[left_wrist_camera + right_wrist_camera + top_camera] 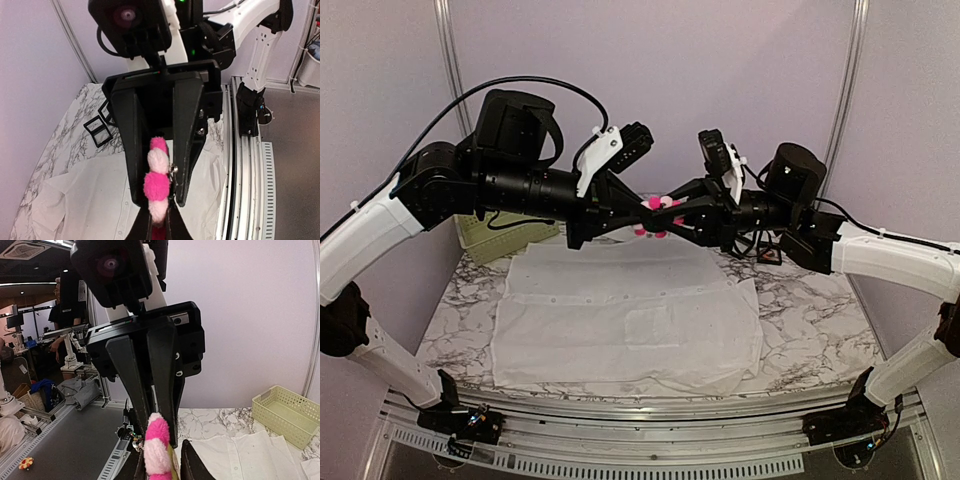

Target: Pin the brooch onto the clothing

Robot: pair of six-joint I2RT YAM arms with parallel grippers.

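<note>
The brooch (651,204), a fluffy string of pink and pale pink pom-poms with a small metal pin, hangs in mid-air between both grippers. My left gripper (646,212) comes from the left and is shut on one end of it (159,187). My right gripper (676,214) comes from the right, its jaws part open around the brooch. The metal pin (173,169) rests against one right finger. The clothing, a white button-front shirt (620,320), lies flat on the table below the grippers. It also shows in the left wrist view (85,200) and the right wrist view (250,455).
A pale green basket (505,235) stands at the back left of the marble table (820,320); it also shows in the right wrist view (285,412). Small black square frames (100,131) lie at the back right, near the shirt.
</note>
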